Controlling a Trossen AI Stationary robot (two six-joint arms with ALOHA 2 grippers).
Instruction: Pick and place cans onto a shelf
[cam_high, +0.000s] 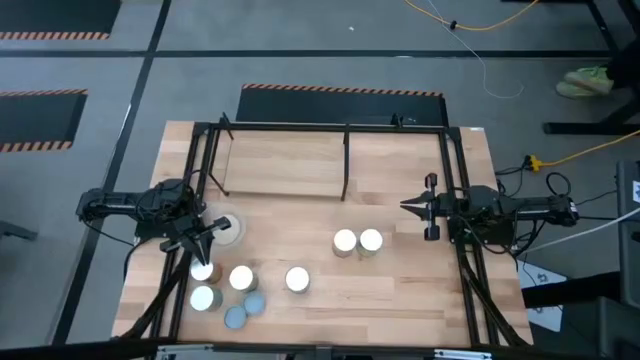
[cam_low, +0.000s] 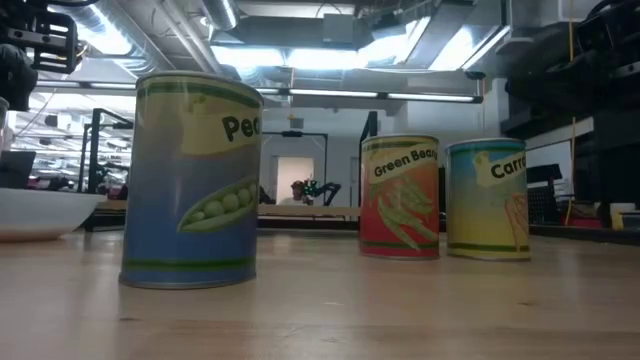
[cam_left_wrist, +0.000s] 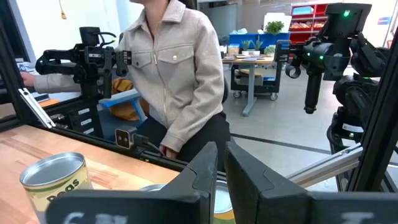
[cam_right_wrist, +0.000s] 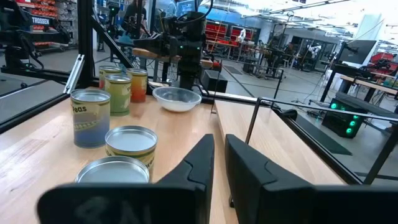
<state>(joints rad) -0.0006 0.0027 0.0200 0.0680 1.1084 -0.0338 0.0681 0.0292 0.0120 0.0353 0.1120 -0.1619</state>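
While nothing yet stands on the shelf (cam_high: 285, 165), the job looks to be at its very start, with both arms parked at the tabletop (cam_high: 400, 280) edges. That shelf, a pale board in a thin black frame, lies ahead of and between the two end effectors, toward the far side, well apart from either.

Wider than the shelf is the spread of cans. A pair of cans (cam_high: 357, 242) sits close in front of the right end effector (cam_high: 408, 206), slightly to its side. In the right wrist view those two show just beyond the fingertips as silver tops. The larger cluster of cans (cam_high: 225, 288) lies just beside the left end effector (cam_high: 207, 232), on its near side. A lone can (cam_high: 297, 279) stands between the cluster and the pair.

A shallow pale dish (cam_high: 226, 228) sits almost under the left end effector's tips. It is not part of the job.

Both end effectors are narrow, fingers nearly together with only a slim gap, and neither holds anything.

My judgement is that the step in hand is choosing and approaching a first can. The next move calls for spreading the fingers wide, lowering around one can's sides, and keeping clear of its neighbour and the shelf posts.
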